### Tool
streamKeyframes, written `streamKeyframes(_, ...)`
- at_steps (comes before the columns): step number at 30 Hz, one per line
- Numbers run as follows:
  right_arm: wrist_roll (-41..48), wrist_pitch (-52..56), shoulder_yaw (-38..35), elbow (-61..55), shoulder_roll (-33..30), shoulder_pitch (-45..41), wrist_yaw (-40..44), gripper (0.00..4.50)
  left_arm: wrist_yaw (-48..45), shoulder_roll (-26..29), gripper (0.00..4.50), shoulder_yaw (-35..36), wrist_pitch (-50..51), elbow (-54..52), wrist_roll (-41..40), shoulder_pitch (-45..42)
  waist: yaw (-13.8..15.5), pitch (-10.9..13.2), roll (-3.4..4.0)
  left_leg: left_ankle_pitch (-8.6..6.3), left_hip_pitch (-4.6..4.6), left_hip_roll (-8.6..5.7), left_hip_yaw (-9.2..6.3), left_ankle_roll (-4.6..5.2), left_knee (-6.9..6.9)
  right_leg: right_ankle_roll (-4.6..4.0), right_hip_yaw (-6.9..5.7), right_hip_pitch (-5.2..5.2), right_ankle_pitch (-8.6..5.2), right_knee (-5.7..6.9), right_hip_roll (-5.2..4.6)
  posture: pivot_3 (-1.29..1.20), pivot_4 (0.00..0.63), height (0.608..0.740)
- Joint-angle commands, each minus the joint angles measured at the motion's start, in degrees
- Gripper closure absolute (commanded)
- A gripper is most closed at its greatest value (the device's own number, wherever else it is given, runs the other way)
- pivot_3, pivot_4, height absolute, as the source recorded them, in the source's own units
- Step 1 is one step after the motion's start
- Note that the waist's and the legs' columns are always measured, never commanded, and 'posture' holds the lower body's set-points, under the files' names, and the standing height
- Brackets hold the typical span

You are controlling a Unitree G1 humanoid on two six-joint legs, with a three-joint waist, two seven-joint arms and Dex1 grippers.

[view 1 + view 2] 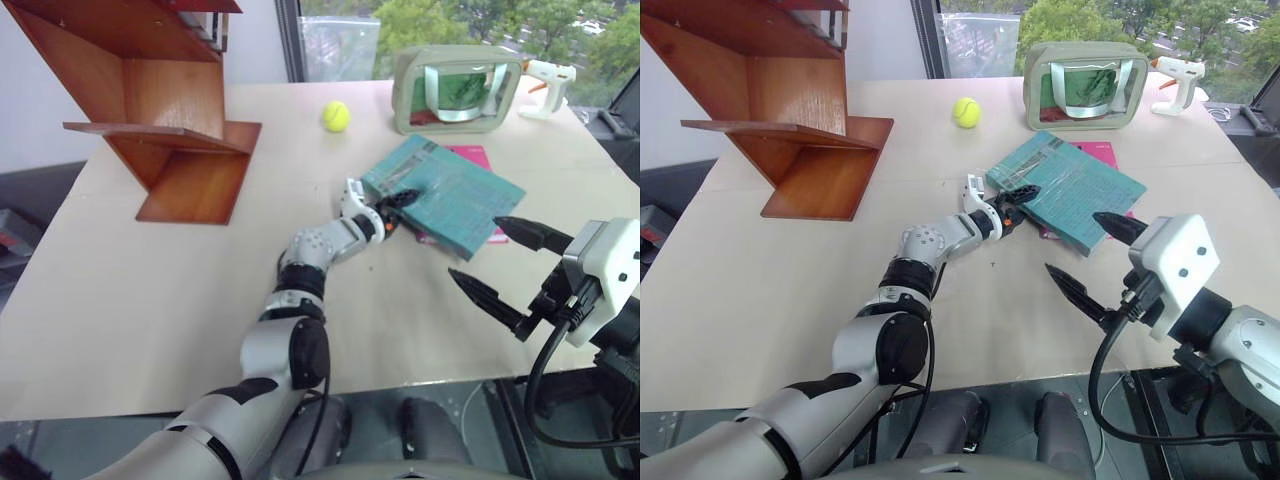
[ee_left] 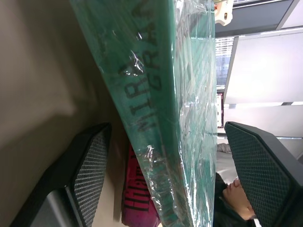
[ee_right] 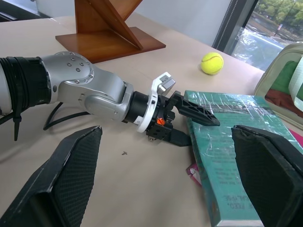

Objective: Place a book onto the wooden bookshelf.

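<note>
The large thick teal plastic-wrapped book [image 1: 443, 194] lies on a smaller pink book [image 1: 470, 156]; its near edge sits between the left gripper's [image 3: 189, 124] spread fingers, unclamped. The right gripper [image 1: 500, 267] hovers nearby, wide open. One reddish-brown wooden bookshelf [image 1: 160, 100] stands well apart.

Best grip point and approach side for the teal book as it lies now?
Judging by its pose, take the teal book at its spine edge, coming in level from the bookshelf side. It lies propped on the pink book, leaving room underneath. The left gripper already straddles that edge, jaws open.
</note>
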Motion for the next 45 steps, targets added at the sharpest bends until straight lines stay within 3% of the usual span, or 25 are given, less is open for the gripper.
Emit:
streamKeyframes(1,0.13,-0.05,-0.29,-0.69,0.02,-1.17,-0.33,0.0,-0.37,-7.49,0.5,0.07,-1.14,1.54,-1.6,-4.61,-0.01,0.0,0.0,0.0,0.0,0.0,0.0,0.0,0.0,0.0,0.0,0.0,0.0,0.0,0.0,0.0,0.15,0.74)
streamKeyframes(3,0.14,0.16,-0.19,-0.6,0.0,-1.6,-0.74,0.0,-0.16,-7.95,0.5,0.33,-1.93,3.14,-1.61,-5.7,0.0,0.0,0.0,0.0,0.0,0.0,0.0,0.0,0.0,0.0,0.0,0.0,0.0,0.0,0.0,0.0,0.15,0.74)
streamKeyframes(6,0.17,0.55,-0.05,-0.61,-0.06,-2.07,-1.32,0.0,0.02,-8.63,1.43,0.24,-3.22,5.11,-1.39,-6.89,-0.01,0.0,0.0,0.0,-0.01,-0.01,0.0,0.0,0.0,0.0,0.0,-0.01,0.0,0.0,0.0,0.0,0.15,0.74)
streamKeyframes(10,0.13,1.19,-0.02,-0.82,0.28,-2.3,-2.01,0.0,-0.11,-8.87,2.97,0.6,-4.35,6.69,-1.94,-7.79,-0.02,0.0,0.0,0.0,-0.01,-0.01,0.0,0.0,0.0,0.0,0.0,-0.02,0.0,0.0,-0.01,0.0,0.15,0.74)
streamKeyframes(11,0.12,1.25,-0.02,-0.85,0.35,-2.27,-2.13,0.0,-0.19,-8.82,3.54,0.52,-4.18,6.64,-2.16,-7.86,-0.02,0.0,0.0,0.0,-0.01,-0.01,-0.01,0.0,0.0,0.0,0.0,-0.02,0.0,0.0,-0.01,0.0,0.15,0.74)
streamKeyframes(14,-0.17,1.31,0.11,-0.92,0.55,-2.27,-2.31,0.0,-0.89,-7.96,4.36,-0.34,-1.68,3.86,-3.39,-7.23,0.0,-0.01,-0.01,0.0,0.01,-0.02,-0.01,0.0,0.02,0.0,-0.01,0.03,0.0,0.0,-0.01,0.0,0.15,0.74)
streamKeyframes(20,-0.83,0.8,0.28,-0.62,1.38,-2.48,-1.82,0.0,-3.75,-3.91,4.36,-6.78,5.63,-13.56,-3.54,-1.05,-0.17,0.0,-0.01,0.0,-0.07,-0.04,-0.02,0.01,0.01,0.0,0.0,-0.07,0.0,0.01,-0.02,0.0,0.15,0.74)
streamKeyframes(26,-2.15,-0.36,0.86,1.0,2.31,-3.52,0.56,0.0,-12.84,4.07,4.36,-17.56,5.31,-35.19,0.24,4.61,-0.2,0.0,0.01,0.0,-0.04,0.0,0.02,0.0,-0.03,-0.01,0.06,-0.09,0.0,0.0,0.02,0.0,0.15,0.74)
streamKeyframes(30,-3.75,-1.37,1.7,2.84,2.71,-4.84,3.29,0.0,-21.0,11.76,4.36,-23.44,-1.23,-42.35,6.83,5.91,-0.33,-0.01,0.04,0.0,-0.01,-0.01,0.05,0.0,-0.01,-0.01,0.08,-0.06,0.01,0.02,0.03,0.0,0.15,0.74)
streamKeyframes(33,-5.17,-2.48,2.84,4.77,3.0,-6.44,6.0,0.0,-30.72,21.07,4.36,-28.24,-11.07,-47.18,14.3,6.87,-0.45,-0.01,0.07,0.0,0.02,0.02,0.08,-0.01,-0.03,-0.02,0.11,-0.07,0.01,0.02,0.05,0.0,0.15,0.74)
streamKeyframes(38,-7.36,-3.59,5.98,8.9,3.45,-11.04,9.86,0.0,-39.31,28.62,4.36,-29.64,-16.19,-51.23,16.71,9.24,-0.24,0.0,0.09,0.0,-0.01,0.02,0.05,0.0,-0.06,-0.03,0.06,-0.07,0.0,-0.03,0.03,0.0,0.15,0.74)
streamKeyframes(45,-9.71,-3.99,10.57,13.64,4.37,-18.12,13.76,0.0,-42.83,36.9,4.36,-29.56,-35.14,-49.5,28.92,9.08,-0.38,0.04,0.11,0.0,-0.05,0.0,-0.01,0.0,-0.05,-0.04,-0.01,-0.09,0.0,-0.05,0.01,0.0,0.15,0.74)
